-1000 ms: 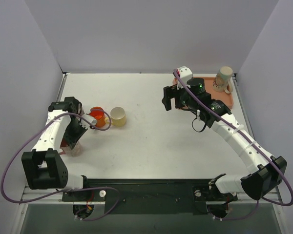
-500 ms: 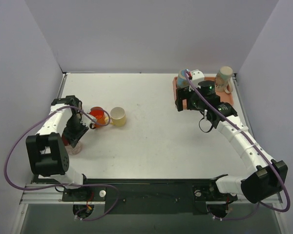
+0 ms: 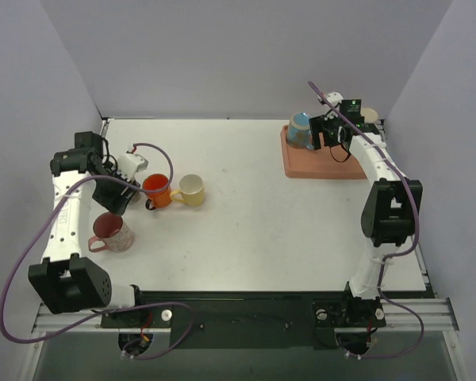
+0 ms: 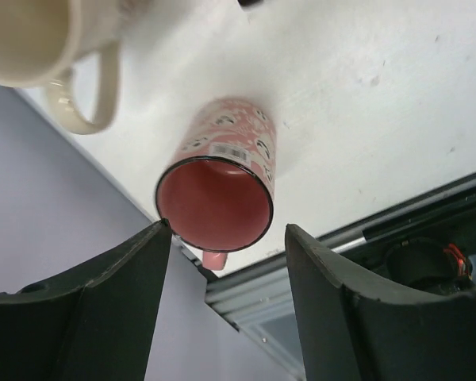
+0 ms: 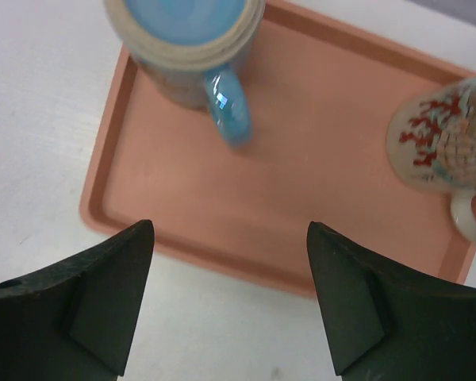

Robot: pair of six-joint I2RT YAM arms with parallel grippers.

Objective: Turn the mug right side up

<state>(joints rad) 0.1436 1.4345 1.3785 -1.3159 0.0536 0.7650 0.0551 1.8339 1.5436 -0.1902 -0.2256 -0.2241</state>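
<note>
A pink patterned mug (image 3: 111,232) stands on the table with its mouth up, its pink inside (image 4: 214,202) facing the left wrist camera. My left gripper (image 3: 113,198) (image 4: 226,230) hangs open just above it, touching nothing. On the orange tray (image 3: 325,168) at the back right, a blue mug (image 3: 301,131) (image 5: 186,40) sits with its flat bottom up and its handle toward the camera. My right gripper (image 3: 324,133) (image 5: 230,228) is open over the tray's near rim (image 5: 222,258), short of the blue mug. A beige mug with red figures (image 5: 444,151) stands on the tray's right side.
An orange mug (image 3: 156,190) and a cream mug (image 3: 192,189) (image 4: 32,40) stand close to the right of the left gripper. The beige mug (image 3: 370,113) is mostly hidden behind the right arm in the top view. Walls close in the left, back and right sides.
My left gripper opened, let go of the pink mug and lifted off it. The right arm swung back and right over the tray, its jaws narrowing a little.
</note>
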